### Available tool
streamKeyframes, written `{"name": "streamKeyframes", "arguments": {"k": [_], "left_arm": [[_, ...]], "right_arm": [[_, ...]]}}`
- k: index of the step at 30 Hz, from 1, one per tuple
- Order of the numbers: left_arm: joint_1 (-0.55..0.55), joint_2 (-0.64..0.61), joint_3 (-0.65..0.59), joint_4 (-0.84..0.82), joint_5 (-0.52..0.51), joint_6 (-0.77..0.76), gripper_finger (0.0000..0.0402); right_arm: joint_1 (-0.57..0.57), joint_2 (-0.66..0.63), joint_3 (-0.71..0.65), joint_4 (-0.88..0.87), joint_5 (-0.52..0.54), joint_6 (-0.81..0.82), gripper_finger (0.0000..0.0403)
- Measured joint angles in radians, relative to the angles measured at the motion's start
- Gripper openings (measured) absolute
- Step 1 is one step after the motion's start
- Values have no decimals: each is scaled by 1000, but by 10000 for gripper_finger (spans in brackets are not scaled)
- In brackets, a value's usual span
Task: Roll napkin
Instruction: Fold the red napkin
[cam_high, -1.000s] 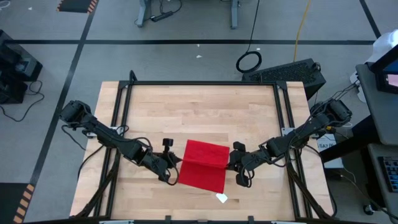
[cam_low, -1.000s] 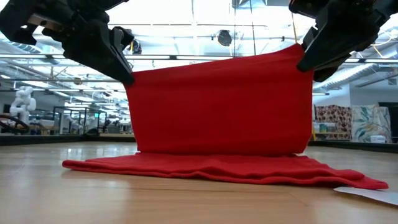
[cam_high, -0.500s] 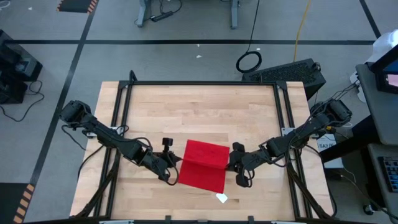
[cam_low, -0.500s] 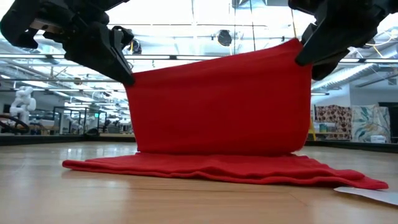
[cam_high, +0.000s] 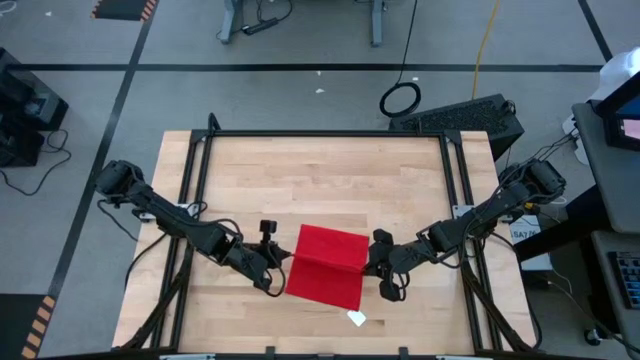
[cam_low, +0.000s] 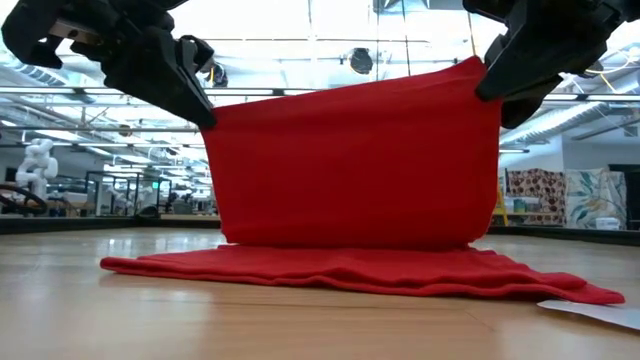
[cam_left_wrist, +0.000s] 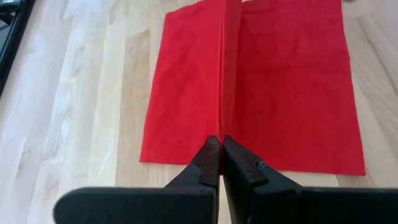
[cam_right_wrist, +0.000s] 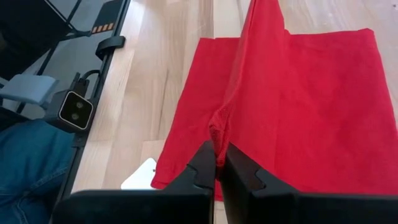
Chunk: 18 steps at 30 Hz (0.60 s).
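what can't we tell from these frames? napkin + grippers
- Low view: table behind the lifted napkin is hidden by the raised fabric.
- Low view: left gripper and right gripper are cut off by the top edge; only their lower parts down to the cloth show.
- High view: the pinch points are too small to make out.
- High view: white scrap near the napkin is too small to identify; the low view's edge cuts it.

Left gripper (cam_low: 205, 115): you've raised it slightly.
Right gripper (cam_low: 487, 80): you've raised it a touch.
Napkin (cam_low: 350, 170): top edge sits higher, pulled tauter.
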Motion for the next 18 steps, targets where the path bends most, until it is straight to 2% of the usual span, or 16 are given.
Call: {"name": "streamKeyframes", "arguments": {"k": [6, 18], "left_arm": [[0, 0, 0, 0, 64, -9, 11], [0, 0, 0, 0, 75, -33, 11]], "right_arm": [[0, 0, 0, 1, 2, 2, 4], [15, 0, 0, 5, 8, 26, 4]]}}
